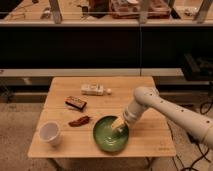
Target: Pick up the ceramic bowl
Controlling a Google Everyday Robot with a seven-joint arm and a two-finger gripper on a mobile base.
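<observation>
One risk: the glossy ceramic bowl [106, 138] slipping free.
My end effector [119, 125] is at its right rim; open or closed, I cannot tell. A shallow bite could drop it.

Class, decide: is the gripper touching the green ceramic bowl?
Cannot tell. In the camera view the gripper overlaps the rim of the ceramic bowl; neither contact nor gap shows plainly.

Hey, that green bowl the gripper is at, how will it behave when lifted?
The ceramic bowl looks rigid and glossy, so probably slippery, and breakable if dropped. Wide and shallow, it seems unlikely to tip when pushed. The gripper is at one edge; lifted there, it may tilt.
</observation>
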